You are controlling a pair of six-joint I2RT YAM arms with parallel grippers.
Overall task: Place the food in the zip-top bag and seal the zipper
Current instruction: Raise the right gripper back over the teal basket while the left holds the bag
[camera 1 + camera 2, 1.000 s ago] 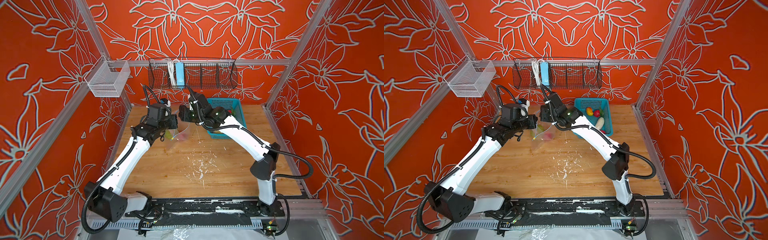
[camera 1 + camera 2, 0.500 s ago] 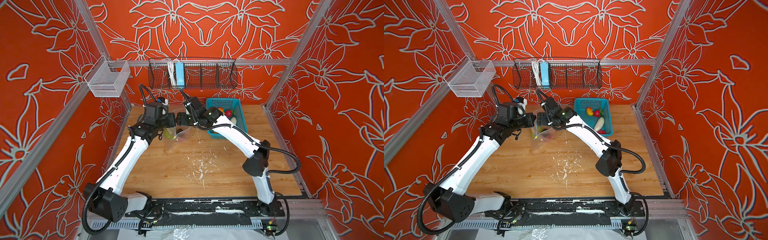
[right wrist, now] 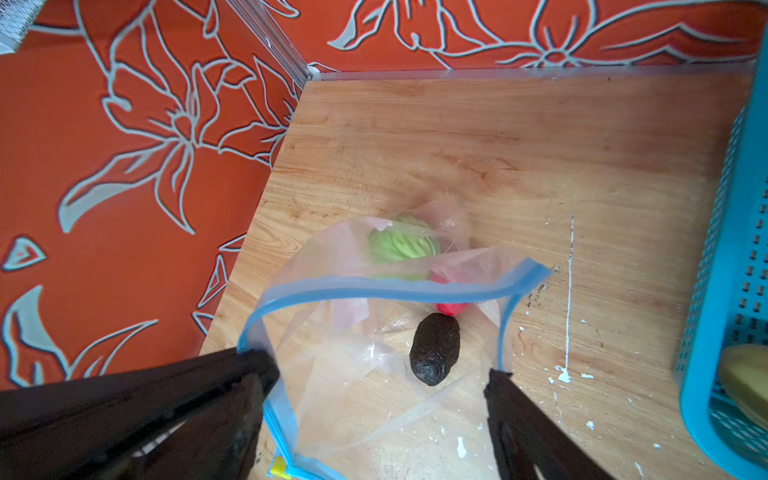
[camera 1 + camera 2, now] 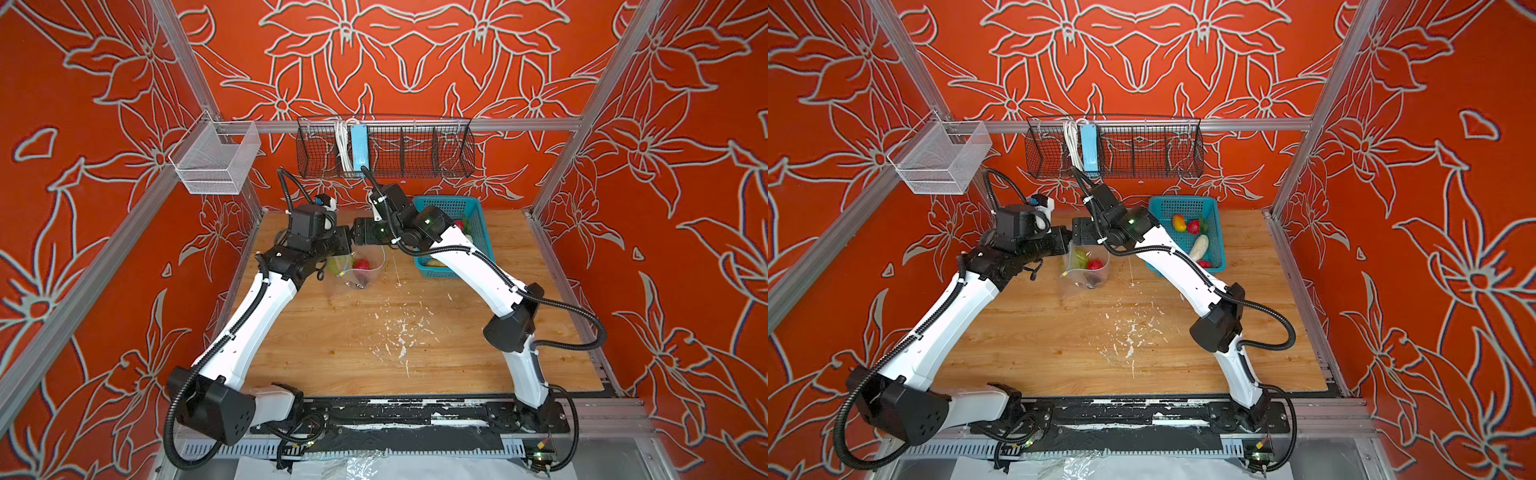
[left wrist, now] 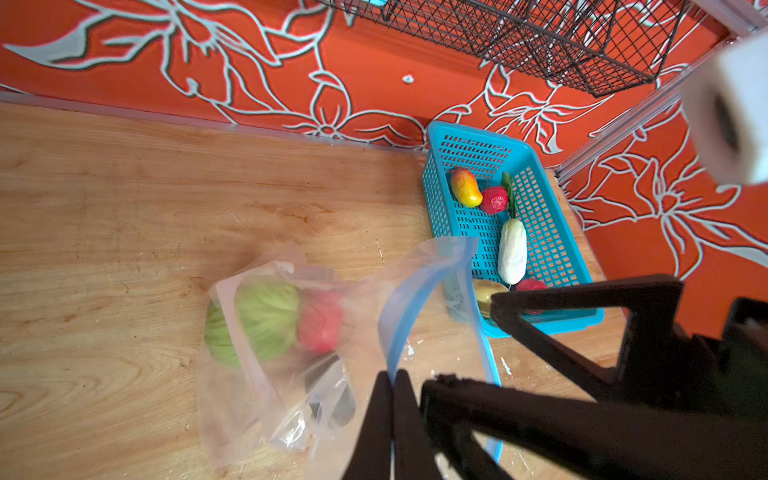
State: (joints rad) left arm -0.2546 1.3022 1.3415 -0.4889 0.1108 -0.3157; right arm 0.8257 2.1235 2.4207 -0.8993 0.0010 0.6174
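While the left pincer (image 5: 392,380) clamps the upward-facing zipper (image 3: 374,286), the right pincer (image 3: 382,372) gapes.

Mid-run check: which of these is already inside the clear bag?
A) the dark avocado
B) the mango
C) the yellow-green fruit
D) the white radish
A: the right wrist view shows the avocado lying inside the bag, near the cabbage and a strawberry. The other three are in the basket.

Cabbage (image 5: 268,320) blurry inside bag (image 5: 232,415)
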